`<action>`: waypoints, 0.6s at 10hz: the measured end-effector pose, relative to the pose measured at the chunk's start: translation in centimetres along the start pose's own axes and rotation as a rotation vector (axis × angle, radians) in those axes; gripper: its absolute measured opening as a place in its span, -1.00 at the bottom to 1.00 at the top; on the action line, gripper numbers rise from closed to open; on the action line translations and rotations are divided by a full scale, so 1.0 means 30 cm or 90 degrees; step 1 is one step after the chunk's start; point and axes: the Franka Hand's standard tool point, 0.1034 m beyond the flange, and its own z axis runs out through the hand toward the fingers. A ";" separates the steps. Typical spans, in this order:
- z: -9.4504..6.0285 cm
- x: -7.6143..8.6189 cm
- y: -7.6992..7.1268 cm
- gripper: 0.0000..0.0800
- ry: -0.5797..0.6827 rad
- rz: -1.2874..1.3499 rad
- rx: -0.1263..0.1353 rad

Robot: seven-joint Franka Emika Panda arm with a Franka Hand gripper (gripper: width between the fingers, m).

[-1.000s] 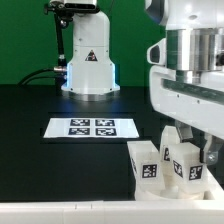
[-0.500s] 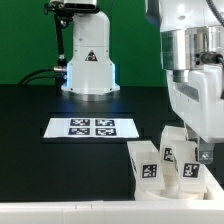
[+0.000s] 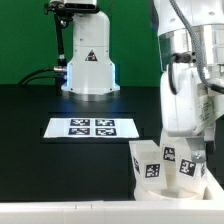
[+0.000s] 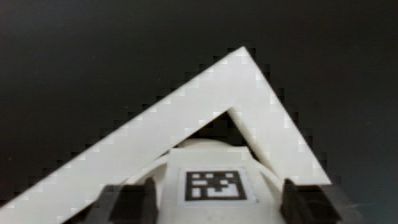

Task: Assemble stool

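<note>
White plastic is all I am seeing of the stool so far: chunky tagged legs are standing in the round seat near the table's front edge at the exterior view's right, just beside the marker board, and the seat disc is showing under them. I am watching the gripper through the wrist view, its fingers standing apart either side of one tagged leg and clamping it, so I am judging the assembly nearly done, with the last leg being screwed in.
</note>
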 end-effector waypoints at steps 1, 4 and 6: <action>0.001 0.000 0.001 0.04 0.000 -0.010 0.000; -0.057 -0.019 -0.002 0.58 -0.015 -0.197 -0.030; -0.117 -0.040 -0.017 0.62 -0.044 -0.426 -0.054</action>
